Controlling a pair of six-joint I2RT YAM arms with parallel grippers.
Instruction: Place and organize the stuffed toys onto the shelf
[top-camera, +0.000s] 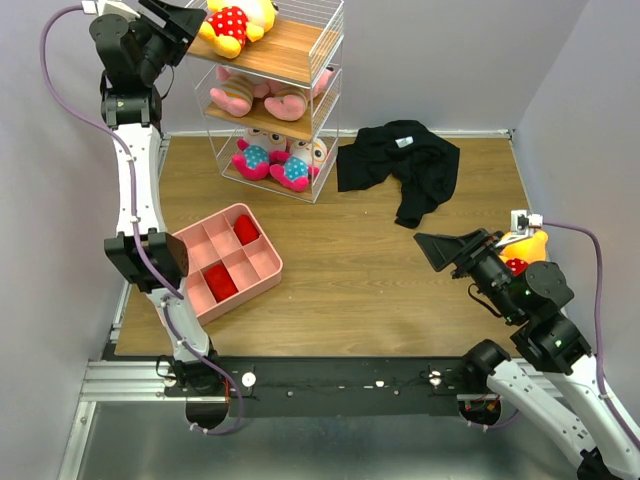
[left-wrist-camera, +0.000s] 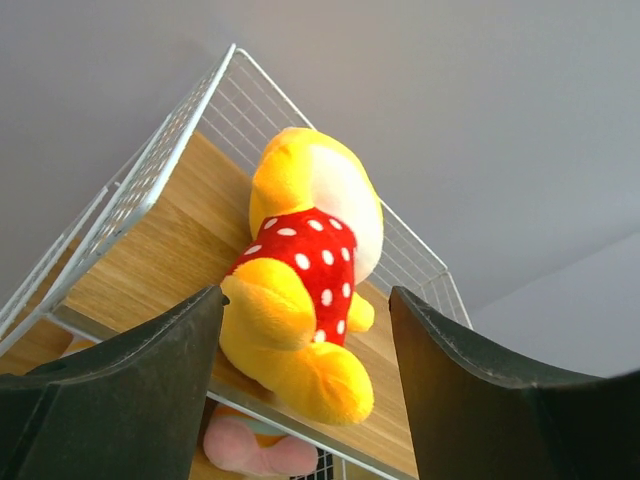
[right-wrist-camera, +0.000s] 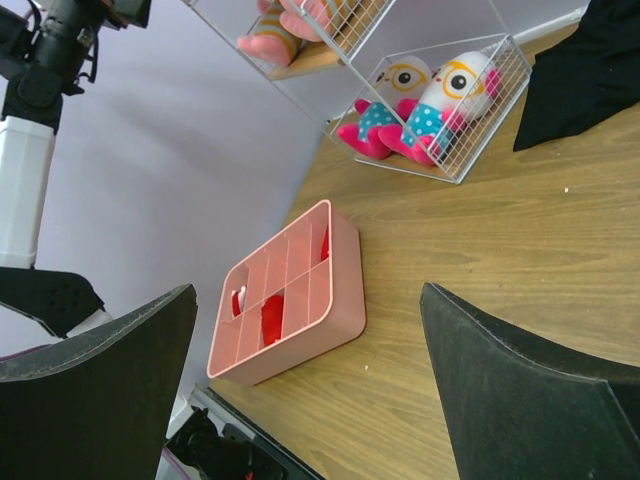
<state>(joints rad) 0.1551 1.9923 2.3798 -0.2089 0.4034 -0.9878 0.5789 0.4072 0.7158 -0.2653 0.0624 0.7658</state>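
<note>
From above: the shelf (top-camera: 318, 45) stands at the far left of the table (top-camera: 380, 300), and the left gripper (top-camera: 190, 22) is up at its top board, where a yellow doll (top-camera: 235, 20) in red polka dots lies. Two pink dolls (top-camera: 255, 95) are on the middle board and two dolls with glasses (top-camera: 280, 160) on the bottom one. A second yellow doll (top-camera: 527, 245) sits on the table at the right edge, half hidden behind the right arm. That makes six toys, two of each kind, five of them shelved. The right gripper (top-camera: 432, 252) hovers spread wide and empty. There is also one pink tray (top-camera: 265, 268) and one black cloth (top-camera: 400, 165).

Left wrist: the jaws stand well apart either side of the yellow doll. It rests on the board, its feet near the front edge, and nothing is pinching it.

Right wrist: the fingers are wide with nothing between them. The tray is below, and the dolls with glasses are beyond it.

My read is that these toys are light, soft and squashy, with fabric that grips well and nothing that breaks. The limbs look floppy, so I'd take the last one around the plump body.
</note>
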